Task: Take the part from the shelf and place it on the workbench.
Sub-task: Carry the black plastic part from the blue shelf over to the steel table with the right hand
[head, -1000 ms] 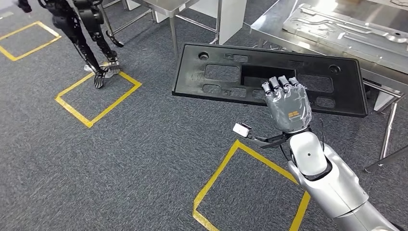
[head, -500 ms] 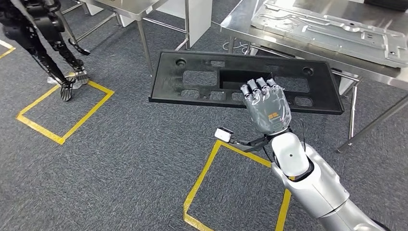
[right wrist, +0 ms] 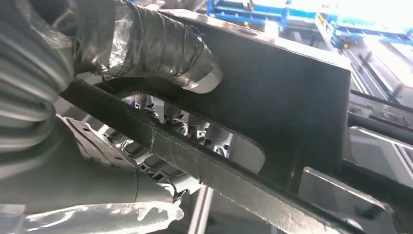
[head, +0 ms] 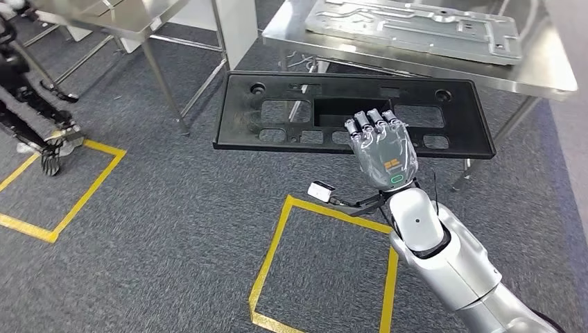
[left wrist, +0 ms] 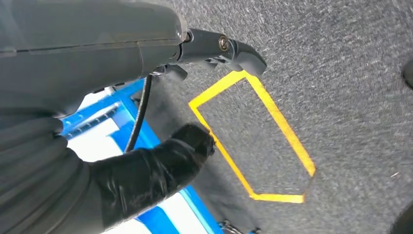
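The part is a long black plastic panel (head: 239,118) with several cut-outs, held level above the carpet. My right hand (head: 383,149) grips its near edge at the middle, fingers curled over the top. In the right wrist view the thumb of my right hand (right wrist: 156,48) presses on the black panel (right wrist: 292,92), with the fingers hooked through an opening. The steel workbench (head: 548,73) stands just beyond the panel and carries a large silver metal plate (head: 416,24). My left hand (left wrist: 160,165) hangs over the carpet; I cannot make out how its fingers lie.
A second steel table (head: 125,10) stands at the far left, one leg (head: 163,90) near the panel's left end. Yellow taped squares (head: 326,263) (head: 62,187) mark the grey carpet. A dark legged figure (head: 35,118) stands at the left edge. A blue rack (left wrist: 131,131) is beside my left arm.
The whole picture has shifted as the camera turned: the workbench now sits centred behind the panel and the dark figure has slid to the left edge. My right hand keeps its hold.
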Available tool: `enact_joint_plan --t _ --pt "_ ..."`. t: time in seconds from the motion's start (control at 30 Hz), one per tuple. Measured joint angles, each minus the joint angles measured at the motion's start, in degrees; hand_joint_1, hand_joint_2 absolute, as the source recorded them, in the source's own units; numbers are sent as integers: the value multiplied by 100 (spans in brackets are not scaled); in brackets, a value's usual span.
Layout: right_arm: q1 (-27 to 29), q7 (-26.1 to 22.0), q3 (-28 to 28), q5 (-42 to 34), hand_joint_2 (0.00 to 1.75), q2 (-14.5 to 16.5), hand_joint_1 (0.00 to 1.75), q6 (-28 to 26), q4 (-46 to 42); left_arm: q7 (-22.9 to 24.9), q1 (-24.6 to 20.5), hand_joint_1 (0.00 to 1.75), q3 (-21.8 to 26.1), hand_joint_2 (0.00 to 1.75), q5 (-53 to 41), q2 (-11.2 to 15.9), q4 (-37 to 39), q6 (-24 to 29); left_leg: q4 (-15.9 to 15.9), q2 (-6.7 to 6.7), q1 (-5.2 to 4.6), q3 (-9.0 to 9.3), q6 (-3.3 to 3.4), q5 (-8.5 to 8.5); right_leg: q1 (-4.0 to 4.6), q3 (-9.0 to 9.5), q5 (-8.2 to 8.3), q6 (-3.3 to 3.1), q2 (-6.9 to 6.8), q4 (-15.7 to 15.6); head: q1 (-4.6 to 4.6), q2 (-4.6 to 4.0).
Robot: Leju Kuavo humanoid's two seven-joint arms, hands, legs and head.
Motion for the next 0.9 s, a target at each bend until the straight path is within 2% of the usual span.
enact_joint_plan --t 0.07,0.1,0.13,0.17,0.2,0.23,0.3,0.33,0.37,0.43,0.47,0.5,0.57,0.6,0.63,0.67,0.7,0.77,0.8,0.83,0.9 --pt "-6 1 2 0 175 33 175 2 7 5 7 0 0 175 -63 -17 1 28 667 -310 12 -335 -5 -337 -2 25 2 -58 135 -22 -1 0" --pt "-2 -2 4 0 175 52 175 3 12 16 4 0 0 175 -103 -32 1 50 1047 -381 11 -548 -7 -475 11 26 -4 -76 208 -16 -1 0" --pt "3 -4 7 0 175 71 175 6 18 34 -1 0 0 175 -137 -48 1 73 1299 -411 7 -710 -7 -514 24 29 -13 -86 288 -7 -1 0" --pt "7 -5 10 0 175 84 175 9 24 54 -9 0 0 175 -166 -69 1 92 1361 -424 6 -787 -2 -440 34 34 -23 -91 372 6 -1 0" --pt "6 -6 15 0 175 94 175 13 28 74 -17 0 0 175 -192 -92 1 111 1192 -441 6 -754 10 -253 41 44 -36 -90 457 22 -1 0" --pt "1 -6 19 0 175 101 175 15 30 91 -26 0 1 175 -221 -114 1 123 833 -502 7 -630 30 5 43 56 -55 -81 541 45 -1 0" --pt "-23 -3 22 0 175 104 175 28 32 116 -49 0 4 175 -303 -149 1 135 162 -781 21 -365 79 326 39 42 -94 -41 684 102 -1 0" --pt "-37 -4 23 0 175 108 175 39 33 125 -69 0 13 175 -369 -161 1 137 -20 -889 18 -292 99 376 26 18 -103 -9 747 124 0 0" --pt "-47 -5 23 0 175 112 175 54 37 134 -100 0 31 175 -445 -168 1 137 -64 -940 9 -269 117 355 6 -7 -99 28 809 129 -2 0" --pt "-56 -10 23 -1 175 119 175 75 51 149 -169 0 98 175 -583 -184 0 131 -126 -817 4 -231 165 378 -21 -29 -82 103 919 110 -4 0" --pt "-67 -11 23 -2 175 119 175 88 60 151 -195 0 137 175 -629 -187 -1 125 -172 -746 16 -197 199 393 -8 -42 -106 137 847 142 -2 0" --pt "-87 -11 23 -3 175 120 175 103 68 148 -203 0 175 175 -667 -191 -1 120 -222 -674 31 -161 238 408 6 -97 -182 169 698 264 1 0" --pt "-134 -10 23 -8 175 126 175 133 80 132 -201 0 251 175 -752 -190 -2 112 -275 -552 31 -114 291 412 5 -384 -481 235 295 846 5 0" --pt "-147 -9 23 -12 175 128 175 142 90 125 -202 0 290 175 -801 -190 -2 110 -276 -500 27 -105 303 403 -22 -582 -633 265 187 1218 4 0" --pt "-150 -9 23 -16 175 131 175 150 101 120 -209 0 328 175 -851 -190 -2 108 -274 -453 28 -98 302 391 -51 -744 -716 293 136 1508 5 0" --pt "-148 -9 23 -20 175 131 175 166 116 119 -217 0 369 175 -902 -190 -2 108 -271 -416 32 -86 294 375 -79 -816 -692 317 114 1616 5 0" --pt "-147 -8 23 -22 175 132 175 187 132 119 -228 0 412 175 -953 -191 -2 108 -269 -387 38 -65 279 355 -103 -769 -560 335 101 1500 5 0" --pt "-150 -7 23 -26 175 132 175 229 160 119 -245 0 504 175 -1054 -191 -2 108 -263 -344 50 -4 231 300 -127 -395 -167 343 55 761 5 0" --pt "-155 -11 23 -29 175 134 175 242 170 120 -252 0 546 175 -1096 -191 -2 109 -255 -329 44 18 197 269 -115 -207 -41 330 29 399 5 0" --pt "-160 -19 22 -37 175 139 175 251 178 120 -256 0 588 175 -1129 -191 -2 109 -254 -319 34 34 159 245 -98 -85 13 305 10 160 5 0" --pt "-167 -37 23 -60 175 147 175 276 193 121 -265 0 664 175 -1162 -190 -2 110 -281 -303 19 61 84 220 -54 -30 -19 236 14 48 5 0"
